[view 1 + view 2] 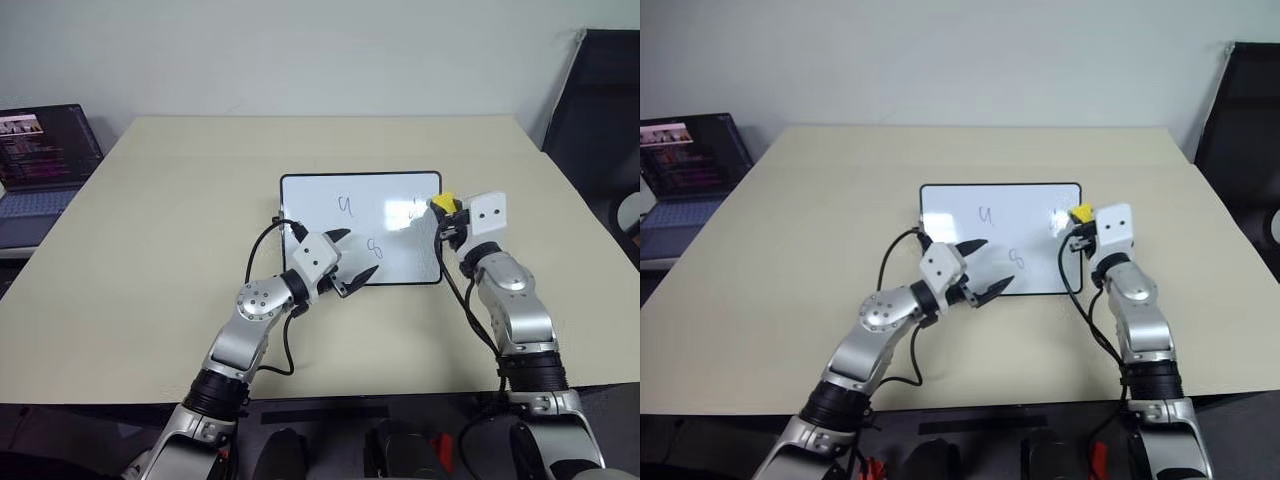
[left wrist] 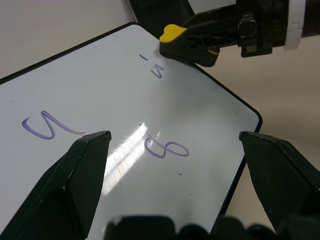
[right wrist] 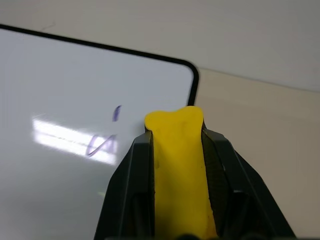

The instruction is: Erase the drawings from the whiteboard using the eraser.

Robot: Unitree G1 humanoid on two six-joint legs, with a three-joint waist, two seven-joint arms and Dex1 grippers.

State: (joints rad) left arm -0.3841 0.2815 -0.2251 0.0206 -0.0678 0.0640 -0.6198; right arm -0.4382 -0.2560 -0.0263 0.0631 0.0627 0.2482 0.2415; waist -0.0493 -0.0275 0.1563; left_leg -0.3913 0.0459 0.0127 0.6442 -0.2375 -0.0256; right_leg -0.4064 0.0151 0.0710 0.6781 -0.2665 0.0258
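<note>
The right gripper [image 1: 447,212] is clamped on the yellow eraser [image 1: 444,203] at the right edge of the whiteboard [image 1: 330,190], centre frame. The nearest mark [image 3: 101,145] lies just left of the eraser's tip; whether the eraser touches the board is unclear. The left gripper [image 1: 355,258] hangs wide open and empty over the board's lower edge.

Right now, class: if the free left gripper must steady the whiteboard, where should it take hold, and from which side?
Probably the near black-framed edge of the whiteboard, approached from the robot's side: the open left gripper hovers there, and the board lies flat, leaving only its thin rim.
</note>
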